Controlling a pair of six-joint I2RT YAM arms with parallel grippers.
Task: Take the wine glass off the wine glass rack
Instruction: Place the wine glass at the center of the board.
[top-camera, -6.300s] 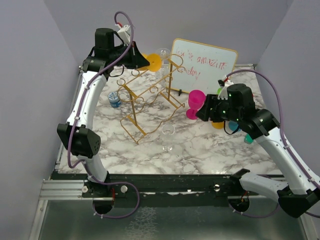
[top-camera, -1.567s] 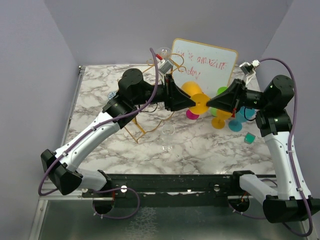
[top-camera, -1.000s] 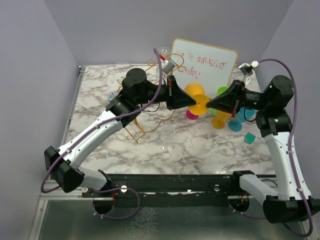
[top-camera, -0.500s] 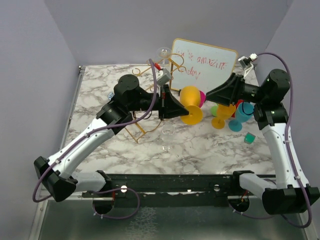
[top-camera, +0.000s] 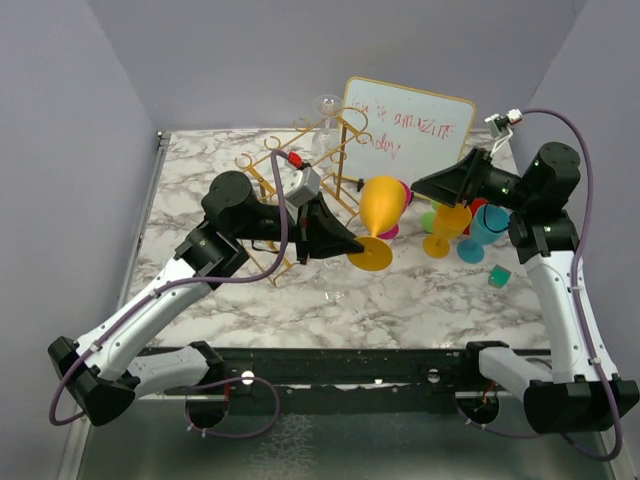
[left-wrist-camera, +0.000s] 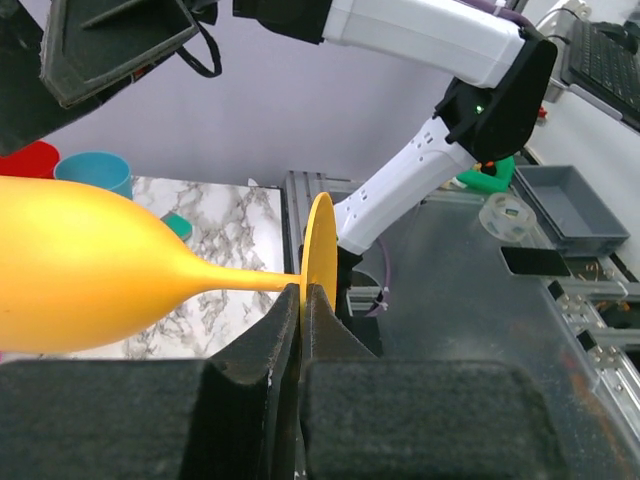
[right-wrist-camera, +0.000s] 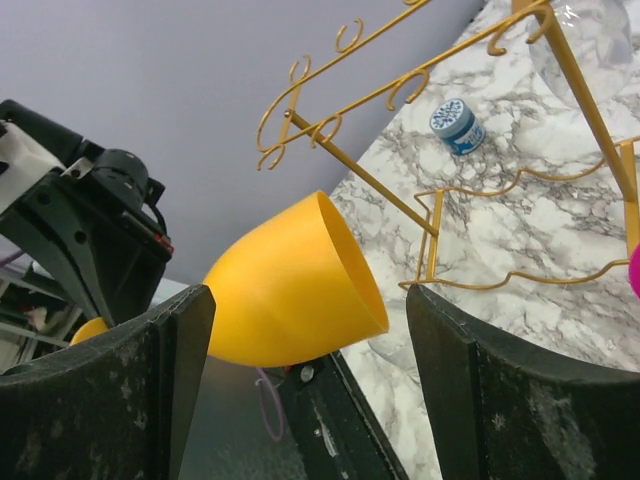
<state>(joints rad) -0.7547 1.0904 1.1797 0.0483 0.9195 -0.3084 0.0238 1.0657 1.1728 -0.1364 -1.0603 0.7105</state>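
- now the left gripper (left-wrist-camera: 302, 300) pinches the matte yellow wine glass (left-wrist-camera: 90, 265) where its stem meets the foot.
- right gripper (right-wrist-camera: 310, 350) spread, facing the bowl: likely light, slippery.

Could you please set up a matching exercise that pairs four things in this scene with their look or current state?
Things:
1. yellow wine glass
2. right gripper
3. wine glass rack
4. whiteboard

States:
A. thin gold wire with curled scroll ends
B. red writing on it
C. foot pinched in the fingers of the left gripper
D. open, holding nothing

Pairs: 1-C, 2-D, 3-A, 4-B
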